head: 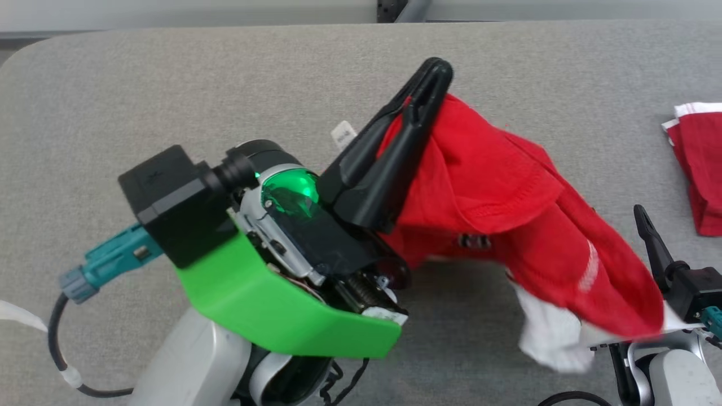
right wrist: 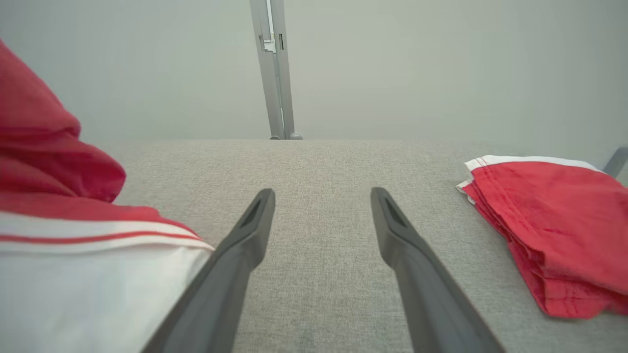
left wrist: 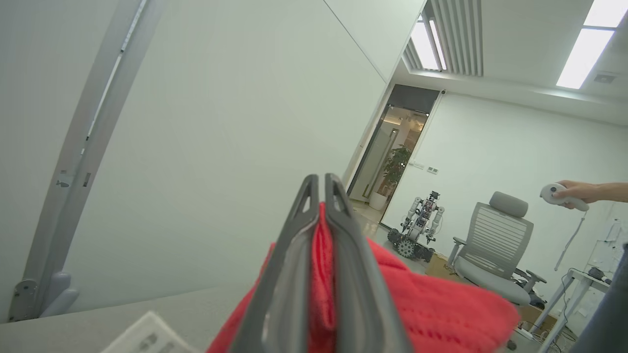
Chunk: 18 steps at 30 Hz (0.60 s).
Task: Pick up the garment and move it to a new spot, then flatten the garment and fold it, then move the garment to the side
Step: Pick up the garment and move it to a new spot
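A grey cloth-topped table [head: 169,84] runs before a plain pale wall, and above it our left gripper [head: 431,73] is clenched on a fold of the red garment [head: 485,175], the cloth pinched between its two fingers almost to their tips. The garment hangs from that pinch and slopes down toward our right. Its white-banded end lies low beside the right gripper [right wrist: 321,196], whose fingers stand spread with nothing between them, just over the table. Whether the white end touches the table we cannot tell. We judge this to be the carry to a new spot. To do it well we should keep the left pinch firm and lift until the trailing end clears both the table and the right fingers, against which it seems to lie. We should then set it down on bare table, well apart from the folded red piece [head: 699,169] at the right edge, with room to spread it flat. We see no bin, box or tray here; the table alone bears things, namely that folded piece.
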Available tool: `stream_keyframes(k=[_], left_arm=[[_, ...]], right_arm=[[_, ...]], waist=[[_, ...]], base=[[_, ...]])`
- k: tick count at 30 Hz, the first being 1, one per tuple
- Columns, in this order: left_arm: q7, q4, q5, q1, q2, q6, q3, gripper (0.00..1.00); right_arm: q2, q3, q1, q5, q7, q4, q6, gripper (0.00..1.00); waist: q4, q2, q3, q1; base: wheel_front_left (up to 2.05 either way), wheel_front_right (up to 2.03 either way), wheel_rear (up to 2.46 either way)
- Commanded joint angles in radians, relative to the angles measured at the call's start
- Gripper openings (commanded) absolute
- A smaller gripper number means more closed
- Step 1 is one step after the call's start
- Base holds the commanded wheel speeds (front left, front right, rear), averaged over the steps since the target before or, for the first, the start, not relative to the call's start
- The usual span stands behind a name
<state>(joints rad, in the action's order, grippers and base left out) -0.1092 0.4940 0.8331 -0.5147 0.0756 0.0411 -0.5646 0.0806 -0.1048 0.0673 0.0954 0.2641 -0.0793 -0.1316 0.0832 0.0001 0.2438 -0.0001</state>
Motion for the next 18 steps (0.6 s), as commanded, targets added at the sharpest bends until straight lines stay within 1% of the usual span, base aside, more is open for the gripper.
stream_keyframes(k=[1, 5, 7, 9, 11, 13, 15, 16, 18], left_arm=[[-0.011, 0.008, -0.008, -0.023, -0.004, 0.022, -0.015, 0.0], [-0.019, -0.062, -0.016, -0.032, -0.013, 0.066, -0.049, 0.0], [-0.009, -0.125, -0.027, -0.033, -0.013, 0.074, -0.056, 0.0], [0.0, -0.207, -0.011, -0.021, -0.015, 0.078, -0.055, 0.0], [0.023, -0.302, -0.032, -0.028, -0.006, 0.082, -0.042, 0.0], [0.053, -0.406, -0.02, -0.025, -0.009, 0.077, -0.022, 0.0], [0.076, -0.52, -0.032, -0.041, -0.004, 0.071, -0.014, 0.0], [0.115, -0.622, -0.023, -0.056, -0.005, 0.07, 0.018, 0.0], [0.152, -0.73, -0.007, -0.067, -0.006, 0.077, 0.055, 0.0]], right_arm=[[-0.006, -0.001, -0.01, 0.005, 0.0, -0.004, 0.002, 1.0], [-0.019, 0.007, -0.011, 0.011, 0.0, -0.015, 0.002, 1.0], [-0.022, 0.009, -0.01, 0.016, 0.0, -0.02, 0.002, 1.0], [-0.025, 0.011, -0.008, 0.018, 0.0, -0.021, 0.002, 1.0], [-0.026, 0.011, -0.004, 0.021, 0.0, -0.024, 0.002, 1.0], [-0.027, 0.01, 0.002, 0.023, 0.0, -0.024, 0.002, 1.0], [-0.028, 0.011, 0.004, 0.024, 0.0, -0.026, 0.002, 1.0], [-0.029, 0.016, 0.01, 0.023, 0.0, -0.029, 0.002, 1.0], [-0.029, 0.018, 0.013, 0.022, 0.0, -0.032, 0.002, 1.0]], waist=[[-0.062, -0.0001, -0.039, 0.0001], [-0.108, -0.0001, -0.043, 0.0001], [-0.129, -0.0001, -0.043, 0.0001], [-0.147, -0.0001, -0.039, 0.0001], [-0.162, -0.0001, -0.034, 0.0001], [-0.176, -0.0001, -0.03, 0.0001], [-0.185, -0.0001, -0.027, 0.0001], [-0.194, -0.0001, -0.023, 0.0001], [-0.202, -0.0001, -0.02, 0.0001]], base=[[0.0, 0.0, 0.0], [0.0, 0.0, 0.0], [0.0, 0.0, 0.0], [0.0, 0.0, 0.0], [0.0, 0.0, 0.0], [0.0, 0.0, 0.0], [0.0, 0.0, 0.0], [0.0, 0.0, 0.0], [0.0, 0.0, 0.0]])
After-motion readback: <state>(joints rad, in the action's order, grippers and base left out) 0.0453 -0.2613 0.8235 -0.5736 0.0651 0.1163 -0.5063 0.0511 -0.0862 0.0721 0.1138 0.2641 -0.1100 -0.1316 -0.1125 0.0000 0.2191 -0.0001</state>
